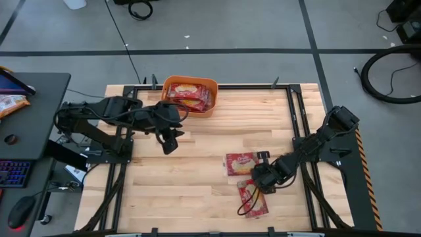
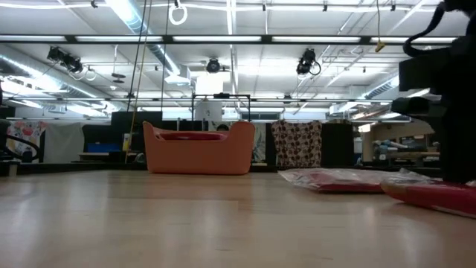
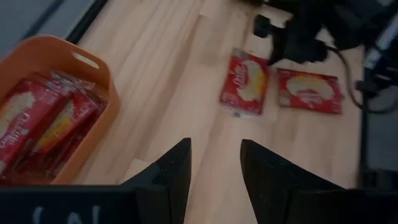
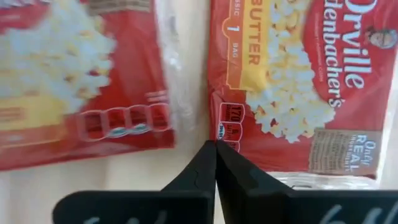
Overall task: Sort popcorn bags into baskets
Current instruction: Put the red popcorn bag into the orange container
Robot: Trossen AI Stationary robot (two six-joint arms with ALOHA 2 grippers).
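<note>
My right tool (image 4: 215, 149) is pinched together, empty, at the edges of two flat red popcorn bags (image 1: 243, 162) (image 1: 254, 199) lying side by side on the wooden tabletop (image 1: 197, 178). My left tool (image 3: 214, 165) hangs fingers apart beside the orange plastic tub (image 1: 189, 95), already holding red bags.

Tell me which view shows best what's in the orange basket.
Left wrist view: it looks down into the orange basket and shows several red popcorn bags stacked inside. High view shows the basket and bags too, but small. Low view gives only its side wall. Right wrist view doesn't show it.
</note>
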